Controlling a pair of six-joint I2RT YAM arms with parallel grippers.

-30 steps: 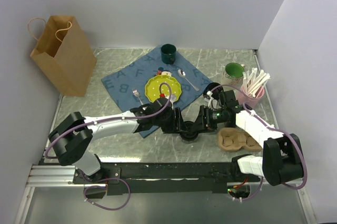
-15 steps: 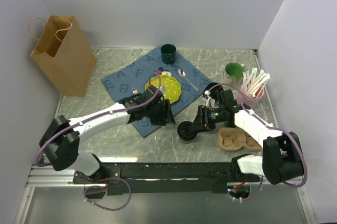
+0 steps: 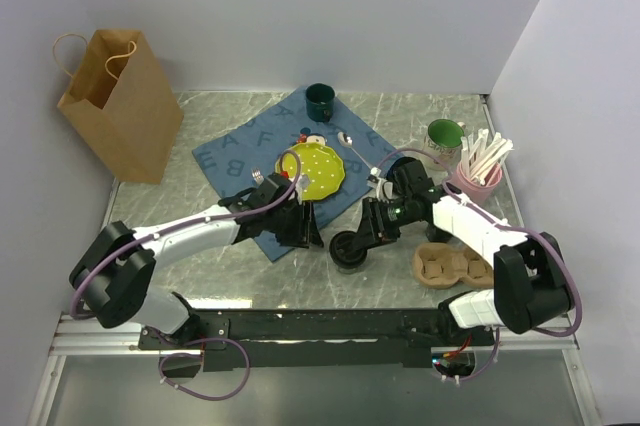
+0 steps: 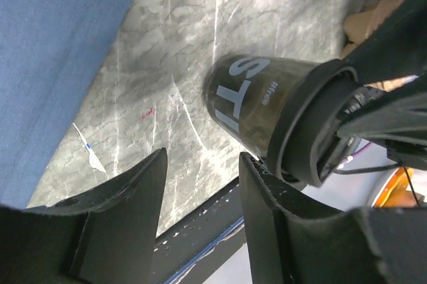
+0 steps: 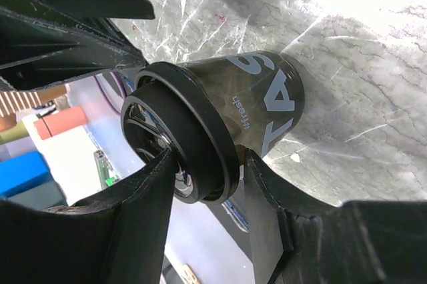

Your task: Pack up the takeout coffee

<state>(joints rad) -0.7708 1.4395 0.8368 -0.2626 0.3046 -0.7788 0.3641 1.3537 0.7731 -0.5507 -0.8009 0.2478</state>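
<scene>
One takeout coffee cup (image 3: 348,249), black with a round black lid and white lettering, is at the table's front middle. My right gripper (image 3: 360,236) is shut on it. In the right wrist view the fingers clamp the cup (image 5: 267,104) at its lid, and the cup leans with its base at the marble top. My left gripper (image 3: 305,229) is open and empty, just left of the cup. In the left wrist view the cup (image 4: 260,104) lies beyond my right finger, not between the fingers (image 4: 133,197). Another black cup shows partly behind my right gripper.
A brown pulp cup carrier (image 3: 452,266) lies right of the cup. A brown paper bag (image 3: 120,101) stands at the back left. A blue letter cloth (image 3: 240,151) holds a yellow plate (image 3: 312,168), fork and spoon. A dark green mug (image 3: 320,101), another mug (image 3: 443,136) and a pink cup of sticks (image 3: 482,171) stand behind.
My left gripper has drawn back to the left, onto the cloth's edge. My right gripper has shifted the cup slightly left.
</scene>
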